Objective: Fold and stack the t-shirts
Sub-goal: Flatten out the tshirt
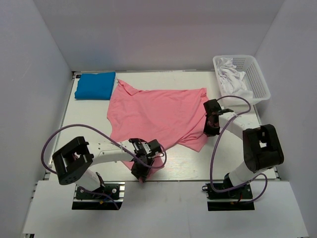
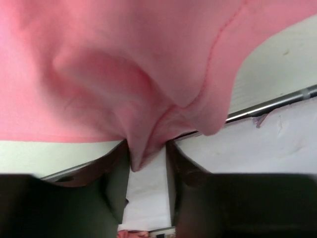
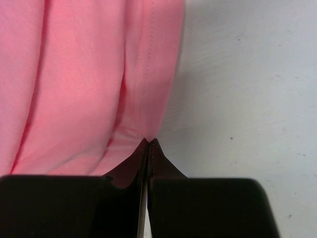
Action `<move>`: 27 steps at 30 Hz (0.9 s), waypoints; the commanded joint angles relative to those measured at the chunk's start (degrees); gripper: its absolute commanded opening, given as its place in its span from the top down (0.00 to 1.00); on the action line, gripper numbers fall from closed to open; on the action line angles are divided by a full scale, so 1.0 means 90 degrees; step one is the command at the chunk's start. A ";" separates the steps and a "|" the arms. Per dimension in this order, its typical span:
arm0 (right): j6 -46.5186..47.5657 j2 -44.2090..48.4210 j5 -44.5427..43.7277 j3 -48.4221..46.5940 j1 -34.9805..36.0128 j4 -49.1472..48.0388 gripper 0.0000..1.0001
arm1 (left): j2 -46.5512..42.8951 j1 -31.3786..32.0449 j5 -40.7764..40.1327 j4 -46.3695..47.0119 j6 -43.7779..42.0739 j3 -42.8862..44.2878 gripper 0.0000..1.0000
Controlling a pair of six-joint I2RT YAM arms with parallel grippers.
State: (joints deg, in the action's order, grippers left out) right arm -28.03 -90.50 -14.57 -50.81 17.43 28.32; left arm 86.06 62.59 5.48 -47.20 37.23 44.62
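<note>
White walls are closing in the table on three sides, and I am looking down on it from behind both arms. Nearest to me, the left gripper is hanging over the near edge of the table, at the near hem of the salmon-pink t-shirt. Through its wrist camera, its fingers are standing partly apart, with a narrow fold of pink cloth drooping down between them. The fold is brushing one finger while a gap is showing beside the other, so nothing is being clamped there.

Further in, the pink t-shirt is lying spread across the middle of the table, rumpled, its neck pointing toward the far left. At its right edge the right gripper is pinching the hem, jaws pressed fully together on the cloth.

At the far left corner the bright blue t-shirt is sitting as a folded rectangle, just beside the pink neck. At the far right corner a white basket is holding crumpled white cloth.
</note>
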 commanded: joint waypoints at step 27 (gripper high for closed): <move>0.1023 0.2555 -0.1650 -0.2538 -0.0277 0.0136 1.00 | -0.0577 -0.0841 -0.8418 -0.3069 0.1762 0.6770 1.00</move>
State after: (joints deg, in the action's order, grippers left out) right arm -21.96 -70.04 -22.81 -68.58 15.64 34.28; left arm 84.25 56.10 -55.90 -75.31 51.92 102.00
